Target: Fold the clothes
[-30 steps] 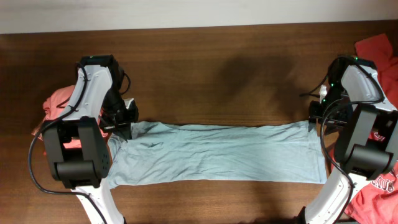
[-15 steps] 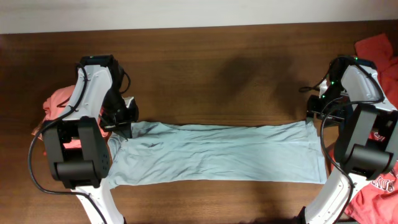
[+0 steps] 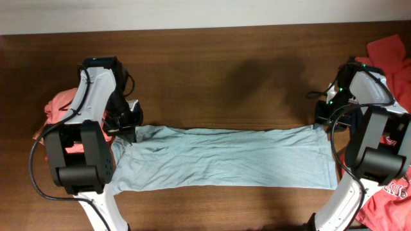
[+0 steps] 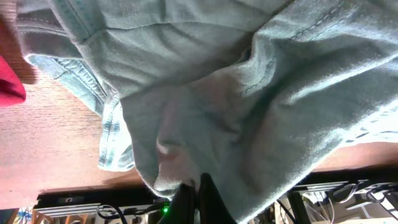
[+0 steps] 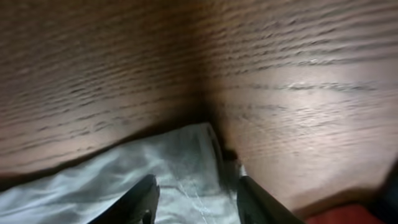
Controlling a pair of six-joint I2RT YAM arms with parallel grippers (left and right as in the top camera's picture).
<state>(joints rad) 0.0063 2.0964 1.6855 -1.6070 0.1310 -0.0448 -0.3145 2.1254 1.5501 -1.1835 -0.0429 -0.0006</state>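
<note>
A large T-shirt lies stretched across the table, left claw at one end, right claw at the other; another shirt sits at the left edge, more shirts at the right.

Pale grey-blue T-shirt flat, lengthwise; coral-red shirts beside both ends

Your overhead view is sharp and evenly lit from above, with a soft, broad shadow lying on the dark tabletop right of centre. Your left wrist view is bright but very close, and the pale shirt takes a faint pinkish cast in its folds. Your right wrist view is dim and blurred: the wood grain smears, a pale sheen brightens the right side, and the right tool looks dark and soft.
</note>
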